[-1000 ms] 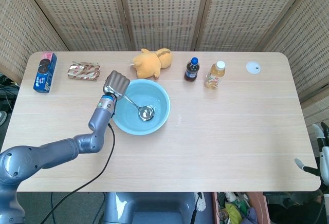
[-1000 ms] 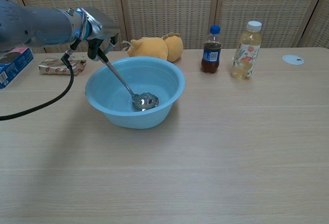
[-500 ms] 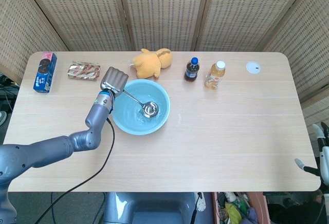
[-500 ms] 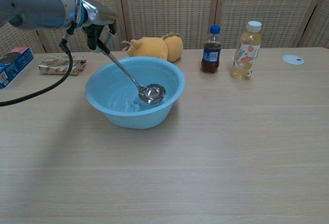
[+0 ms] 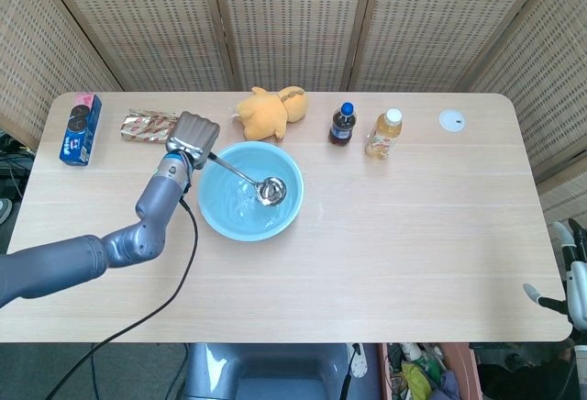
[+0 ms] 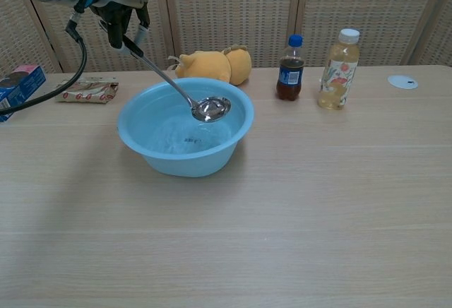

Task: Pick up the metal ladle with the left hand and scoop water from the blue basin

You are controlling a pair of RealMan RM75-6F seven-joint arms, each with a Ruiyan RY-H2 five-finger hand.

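My left hand (image 5: pixel 191 136) (image 6: pixel 121 13) grips the upper end of the metal ladle's handle, above the left rim of the blue basin (image 5: pixel 213 221) (image 6: pixel 148 154). The ladle (image 5: pixel 246 176) (image 6: pixel 169 76) slants down to the right, and its bowl (image 6: pixel 211 109) hangs level over the basin's middle, just above the rim, with water shining in it. Water ripples in the basin under it. Only a sliver of my right hand (image 5: pixel 570 281) shows at the right edge of the head view, and its fingers cannot be made out.
Behind the basin lie a yellow plush toy (image 5: pixel 271 112) (image 6: pixel 210 64), a dark soda bottle (image 5: pixel 342 124) (image 6: pixel 289 68) and a yellow drink bottle (image 5: pixel 384 134) (image 6: pixel 337 58). A snack packet (image 5: pixel 150 127) and a blue biscuit box (image 5: pixel 81 129) sit far left. A white disc (image 5: pixel 451 121) lies far right.
My left hand has risen and drawn back to the left. The ladle's bowl has come up out of the water and now hangs above the basin's rim.
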